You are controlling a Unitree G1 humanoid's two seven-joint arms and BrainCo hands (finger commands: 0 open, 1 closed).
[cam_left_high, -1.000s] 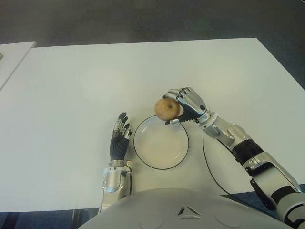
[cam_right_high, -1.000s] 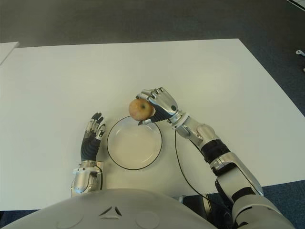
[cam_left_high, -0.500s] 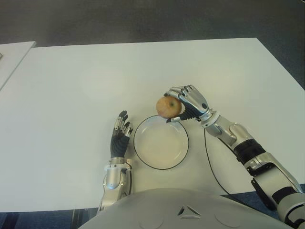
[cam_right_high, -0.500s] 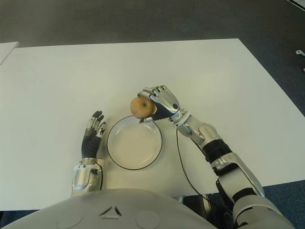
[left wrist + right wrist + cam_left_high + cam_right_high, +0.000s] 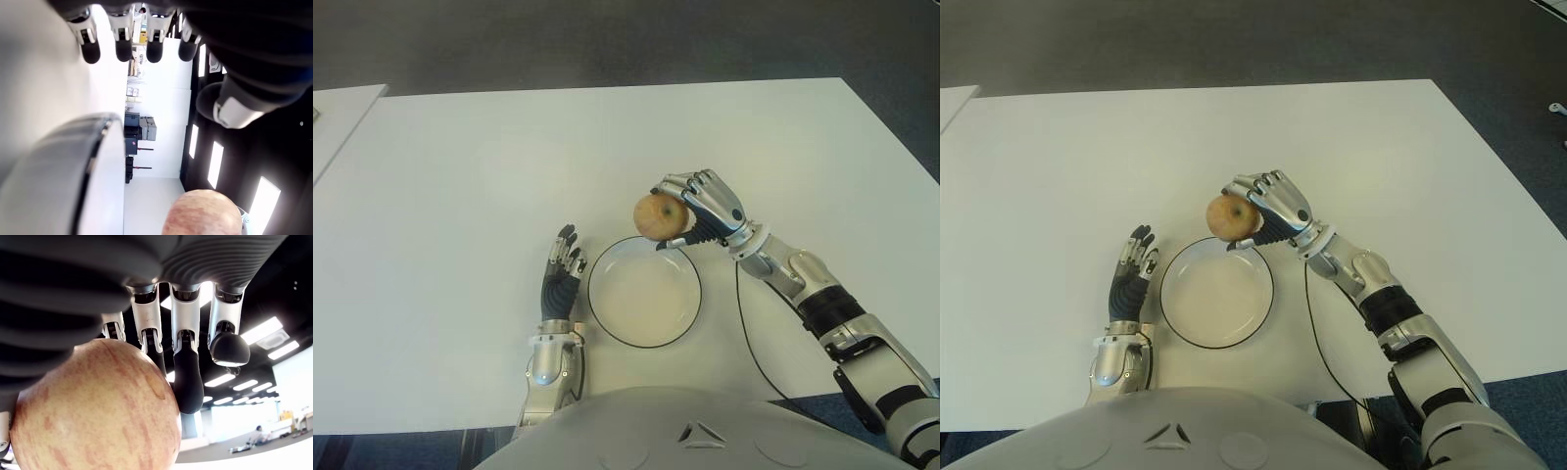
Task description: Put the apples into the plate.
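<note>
Left hand [image 5: 560, 277] was nearest, raised above the white table [image 5: 450, 215] just left of the plate [image 5: 644, 291]; fingers [image 5: 566, 257] straight and loosely spread toward the far side, holding nothing. In its wrist view the four fingertips [image 5: 122, 49] showed extended, with the plate rim beside them.

Plate: round, white, dark-rimmed, sitting flat on the table, nothing lying in it.

Right hand [image 5: 702, 209] was at the far right edge of the plate, raised off the table, forearm reaching in from the near right. Its fingers [image 5: 690, 186] were curled over the top of one apple [image 5: 658, 215], thumb under the near side; grasp firm. Right wrist view confirmed it: the apple [image 5: 93, 411] filled the palm with fingers [image 5: 187, 372] wrapped round its far side.

Apple: yellowish with red streaking, roughly round, so no clear long axis. Stem end could not be made out, so its pointing direction was undetermined. It was held over the plate's far rim, slightly right of the plate's centre, not touching the plate.
</note>
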